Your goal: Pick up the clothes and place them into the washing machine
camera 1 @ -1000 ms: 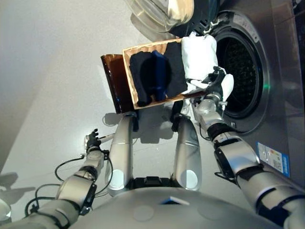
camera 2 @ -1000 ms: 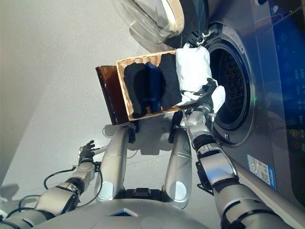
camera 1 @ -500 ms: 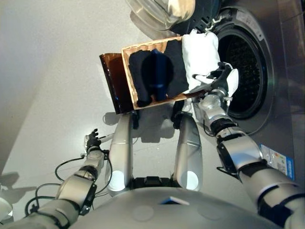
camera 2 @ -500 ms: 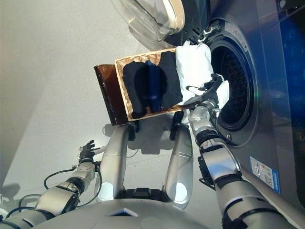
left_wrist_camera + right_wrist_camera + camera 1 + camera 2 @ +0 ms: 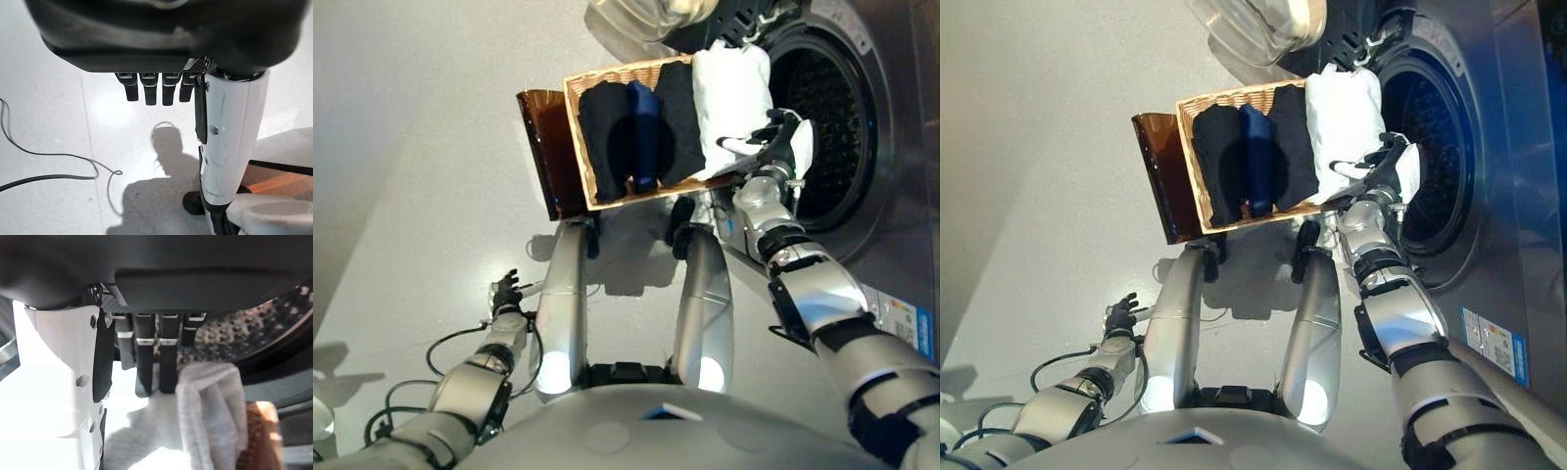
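At the white garment point(image 5: 732, 93) (at the drum mouth), right hand point(image 5: 781, 137) open.

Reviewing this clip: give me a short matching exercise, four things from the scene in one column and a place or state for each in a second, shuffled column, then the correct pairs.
Things
1. white garment
2. dark clothes
3. left hand
4. washing machine door

Places or states
A. swung open above the basket
B. low over the floor, fingers relaxed, holding nothing
C. at the drum end of the wicker basket, under the right hand
D. lying across the middle of the basket

Pairs: 1-C, 2-D, 3-B, 4-A
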Motion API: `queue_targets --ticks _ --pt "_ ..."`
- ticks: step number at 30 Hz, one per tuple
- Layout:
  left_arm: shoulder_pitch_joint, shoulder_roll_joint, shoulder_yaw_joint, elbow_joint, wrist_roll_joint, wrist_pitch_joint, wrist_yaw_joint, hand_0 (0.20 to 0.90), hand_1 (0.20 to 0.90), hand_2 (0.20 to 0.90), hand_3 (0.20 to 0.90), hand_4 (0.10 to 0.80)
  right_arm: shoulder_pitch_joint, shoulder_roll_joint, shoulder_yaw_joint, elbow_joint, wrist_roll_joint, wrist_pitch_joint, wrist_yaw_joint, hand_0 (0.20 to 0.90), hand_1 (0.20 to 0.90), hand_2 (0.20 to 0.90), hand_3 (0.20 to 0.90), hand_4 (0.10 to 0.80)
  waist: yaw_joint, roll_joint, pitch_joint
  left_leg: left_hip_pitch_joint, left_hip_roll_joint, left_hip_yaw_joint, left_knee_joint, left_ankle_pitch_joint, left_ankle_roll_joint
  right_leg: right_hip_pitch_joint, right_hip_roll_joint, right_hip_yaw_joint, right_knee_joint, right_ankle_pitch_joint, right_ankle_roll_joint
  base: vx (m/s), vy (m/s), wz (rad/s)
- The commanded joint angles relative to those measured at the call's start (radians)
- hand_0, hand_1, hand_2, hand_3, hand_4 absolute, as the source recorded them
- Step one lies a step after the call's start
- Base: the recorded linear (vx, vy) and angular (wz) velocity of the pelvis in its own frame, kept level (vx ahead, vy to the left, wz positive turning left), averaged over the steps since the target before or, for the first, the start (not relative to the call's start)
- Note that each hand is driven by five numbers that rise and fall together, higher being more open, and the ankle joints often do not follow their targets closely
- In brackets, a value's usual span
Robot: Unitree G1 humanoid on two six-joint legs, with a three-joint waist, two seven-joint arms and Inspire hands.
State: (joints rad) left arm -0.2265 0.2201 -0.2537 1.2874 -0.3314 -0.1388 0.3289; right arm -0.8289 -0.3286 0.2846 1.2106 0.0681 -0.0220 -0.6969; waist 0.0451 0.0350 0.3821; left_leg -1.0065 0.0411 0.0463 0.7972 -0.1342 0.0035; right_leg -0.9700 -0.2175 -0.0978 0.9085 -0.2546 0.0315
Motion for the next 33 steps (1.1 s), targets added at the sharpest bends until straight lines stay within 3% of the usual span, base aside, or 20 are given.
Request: queue_targets --ticks 1,14,15,16,17,18,20,21,22,33 --pt "0.054 -0.001 -0.012 0.033 -0.010 0.002 0.025 0.900 0.900 0.900 0.900 0.800 -0.089 -0.024 0.045 -0.039 -0.016 -0.052 0.026 0.900 0.900 0.900 0.900 0.800 0.013 0.031 -0.003 0.028 -0.004 -0.004 0.069 -0.101 0.004 0.029 0.003 0.007 -0.046 0.022 -0.016 -0.017 0.010 -0.36" --pt "0.055 0.016 0.012 0.051 -0.002 0.010 0.009 0.900 0.900 0.900 0.900 0.800 -0.117 -0.050 0.105 -0.038 -0.056 -0.034 0.108 0.900 0.900 0.900 0.900 0.800 0.017 0.024 -0.015 0.018 -0.005 -0.004 0.059 -0.095 0.004 0.014 0.002 0.005 -0.044 0.021 -0.015 0.003 -0.004 0.00" --pt "0.056 0.017 0.012 0.050 0.001 0.010 0.007 0.900 0.900 0.900 0.900 0.800 -0.124 -0.055 0.110 -0.031 -0.062 -0.033 0.114 0.823 0.823 0.823 0.823 0.745 0.019 0.024 -0.016 0.017 -0.006 -0.004 0.058 -0.095 0.004 0.013 0.002 0.005 -0.044 0.021 -0.016 0.012 -0.013 0.05" --pt "0.058 0.018 0.012 0.050 0.001 0.010 0.004 0.900 0.900 0.900 0.900 0.800 -0.132 -0.062 0.114 -0.022 -0.065 -0.030 0.119 0.513 0.513 0.513 0.513 0.524 0.020 0.024 -0.016 0.016 -0.006 -0.004 0.058 -0.095 0.004 0.012 0.002 0.006 -0.044 0.021 -0.016 0.011 -0.013 0.04" --pt "0.062 0.022 0.013 0.049 0.001 0.010 0.000 0.900 0.900 0.900 0.900 0.800 -0.146 -0.071 0.122 -0.015 -0.069 -0.027 0.129 0.513 0.513 0.513 0.513 0.524 0.022 0.025 -0.015 0.015 -0.007 -0.005 0.057 -0.095 0.004 0.011 0.001 0.005 -0.044 0.020 -0.017 0.000 0.000 0.00" --pt "0.066 0.023 0.013 0.048 0.003 0.010 -0.003 0.900 0.900 0.900 0.900 0.800 -0.155 -0.077 0.128 -0.004 -0.072 -0.026 0.137 0.398 0.398 0.398 0.398 0.441 0.023 0.025 -0.015 0.015 -0.008 -0.006 0.054 -0.094 0.004 0.012 0.001 0.005 -0.044 0.021 -0.017 0.000 0.000 0.00" --pt "0.068 0.025 0.012 0.046 0.004 0.011 -0.009 0.900 0.900 0.900 0.900 0.800 -0.176 -0.086 0.136 0.015 -0.074 -0.020 0.145 0.398 0.398 0.398 0.398 0.441 0.026 0.026 -0.014 0.015 -0.009 -0.007 0.052 -0.092 0.005 0.012 0.001 0.005 -0.044 0.021 -0.018 0.000 0.000 0.00" --pt "0.071 0.026 0.011 0.046 0.005 0.011 -0.012 0.900 0.900 0.900 0.900 0.800 -0.184 -0.089 0.138 0.021 -0.076 -0.018 0.148 0.230 0.230 0.230 0.230 0.322 0.027 0.026 -0.013 0.015 -0.010 -0.007 0.049 -0.091 0.005 0.012 0.001 0.005 -0.045 0.020 -0.018 0.000 0.000 0.00" --pt "0.071 0.027 0.011 0.045 0.006 0.012 -0.014 0.900 0.900 0.900 0.900 0.800 -0.191 -0.091 0.142 0.026 -0.079 -0.016 0.151 0.200 0.200 0.200 0.200 0.300 0.028 0.026 -0.012 0.015 -0.011 -0.007 0.048 -0.090 0.005 0.013 0.001 0.005 -0.046 0.020 -0.018 0.000 0.000 0.00" --pt "0.067 0.029 0.011 0.052 0.008 0.016 -0.029 0.900 0.900 0.900 0.900 0.800 -0.225 -0.102 0.152 0.065 -0.082 -0.018 0.170 0.200 0.200 0.200 0.200 0.300 0.027 0.026 -0.014 0.011 -0.014 -0.008 0.053 -0.094 0.005 0.005 0.002 0.004 -0.034 0.011 -0.021 0.004 -0.001 0.03"
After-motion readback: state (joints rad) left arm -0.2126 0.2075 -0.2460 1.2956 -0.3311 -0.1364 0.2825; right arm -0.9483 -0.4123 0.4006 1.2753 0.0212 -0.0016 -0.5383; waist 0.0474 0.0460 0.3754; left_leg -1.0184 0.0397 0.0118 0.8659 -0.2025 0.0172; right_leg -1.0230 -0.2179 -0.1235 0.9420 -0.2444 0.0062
